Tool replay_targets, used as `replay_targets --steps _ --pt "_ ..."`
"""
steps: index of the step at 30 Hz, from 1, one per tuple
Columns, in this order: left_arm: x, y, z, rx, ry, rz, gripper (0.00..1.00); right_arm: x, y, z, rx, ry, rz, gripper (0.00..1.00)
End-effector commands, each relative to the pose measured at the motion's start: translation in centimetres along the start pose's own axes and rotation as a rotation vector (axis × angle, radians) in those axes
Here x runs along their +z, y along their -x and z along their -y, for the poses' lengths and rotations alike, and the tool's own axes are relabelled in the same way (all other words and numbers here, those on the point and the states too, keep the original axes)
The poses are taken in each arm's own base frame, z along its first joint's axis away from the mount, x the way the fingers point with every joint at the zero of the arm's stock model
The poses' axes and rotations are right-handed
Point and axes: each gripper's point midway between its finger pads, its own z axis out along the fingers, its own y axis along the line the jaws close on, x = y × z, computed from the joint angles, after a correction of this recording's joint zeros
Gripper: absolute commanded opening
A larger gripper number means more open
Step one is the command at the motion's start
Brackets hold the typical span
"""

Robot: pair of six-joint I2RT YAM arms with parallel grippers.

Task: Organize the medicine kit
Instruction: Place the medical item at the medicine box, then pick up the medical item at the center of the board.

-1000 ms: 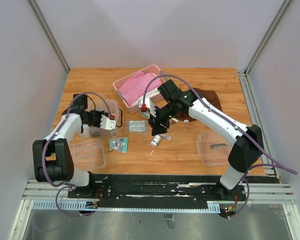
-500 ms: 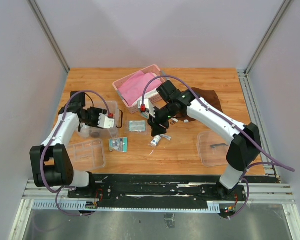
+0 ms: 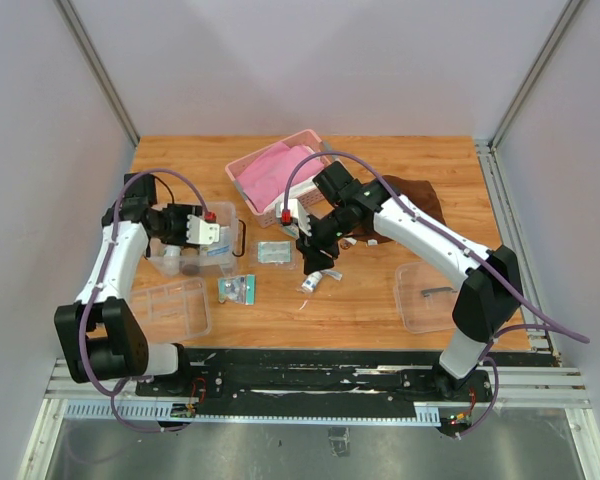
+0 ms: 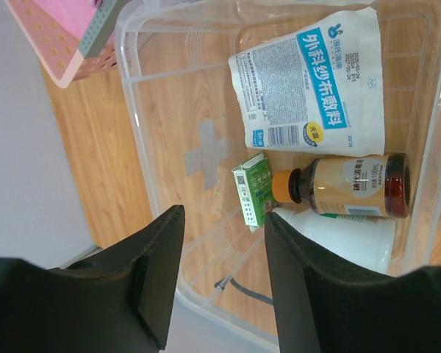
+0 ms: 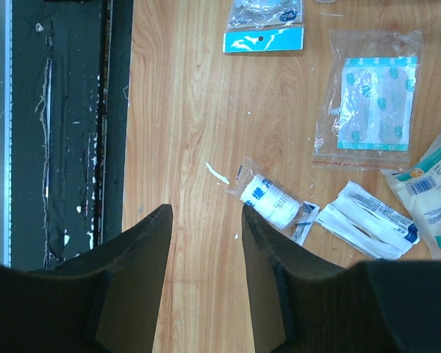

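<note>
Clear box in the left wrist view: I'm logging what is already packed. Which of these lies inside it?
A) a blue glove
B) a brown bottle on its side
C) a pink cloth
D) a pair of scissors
B: the brown bottle lies on its side in the clear box, next to a white packet and a small green carton.

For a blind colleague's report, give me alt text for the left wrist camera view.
The left gripper, open and empty, hangs over the clear plastic box, which holds a white-and-blue packet, a brown bottle lying on its side and a small green carton. A pink basket shows at the top left corner.
</note>
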Motion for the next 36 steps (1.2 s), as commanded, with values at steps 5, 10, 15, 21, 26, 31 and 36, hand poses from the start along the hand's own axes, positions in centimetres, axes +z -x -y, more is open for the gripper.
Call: replay_targets --steps 5,10,15,21,26,31,36 --pt "0.1 1.6 0.2 -0.176 0.003 0.121 0.64 -0.3 0.5 -0.5 -0.007 0.028 0.017 0.44" --pt "0.5 1.8 -0.4 -0.312 0.072 0.145 0.69 -0.4 0.5 0.2 0.013 -0.008 0.004 0.44" --pt "-0.9 2.1 -3.2 -0.508 0.289 0.175 0.71 -0.4 -0.1 2.3 0.086 -0.113 -0.021 0.48" --pt "-4.0 2.1 -5.1 -0.718 0.541 0.193 0.98 -0.9 -2.1 6.6 0.237 -0.280 -0.057 0.54" --pt "-6.3 3.3 -5.9 -0.868 0.655 0.274 0.99 -1.2 -4.1 10.4 0.395 -0.355 -0.065 0.63" --pt "-6.9 4.0 -5.9 -0.964 0.652 0.318 0.99 -0.8 -5.7 13.4 0.525 -0.378 -0.059 0.66" --pt "-6.8 5.1 -5.3 -0.959 0.637 0.367 0.99 -0.3 -7.7 16.9 0.671 -0.400 -0.028 0.66"
